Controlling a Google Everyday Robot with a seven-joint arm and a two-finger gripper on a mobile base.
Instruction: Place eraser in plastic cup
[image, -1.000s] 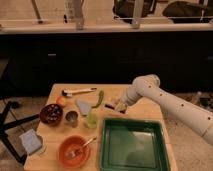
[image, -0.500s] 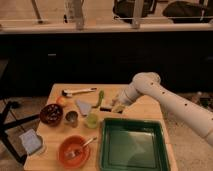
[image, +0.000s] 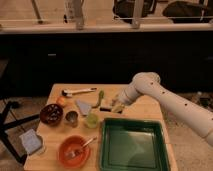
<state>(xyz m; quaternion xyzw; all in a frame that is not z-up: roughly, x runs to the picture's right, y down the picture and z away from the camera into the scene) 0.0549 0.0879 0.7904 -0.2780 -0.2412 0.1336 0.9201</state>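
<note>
My gripper (image: 116, 103) is low over the middle of the wooden worktop (image: 150, 111), with the arm coming in from the right edge. The small flat piece with a dark base and pale top (image: 106, 108) is at the gripper tip, on its left-edge side. Touching or a hair apart, can't tell. Can't tell either whether the grip is released or clenched.

The small translucent yellow-green plastic cup (image: 92, 120) stands upright near the gripper, a bit toward the front-left, just beside the left rim of the green rectangular plastic tray (image: 132, 122). The dull metal cup (image: 72, 118) is left of it, the grey triangular wedge (image: 84, 106) is behind both cups, and the orange bowl with a spoon (image: 74, 150) is by the front edge.

Versus a second ago, the gripper has crept slightly toward the left edge. The cups haven't moved.
</note>
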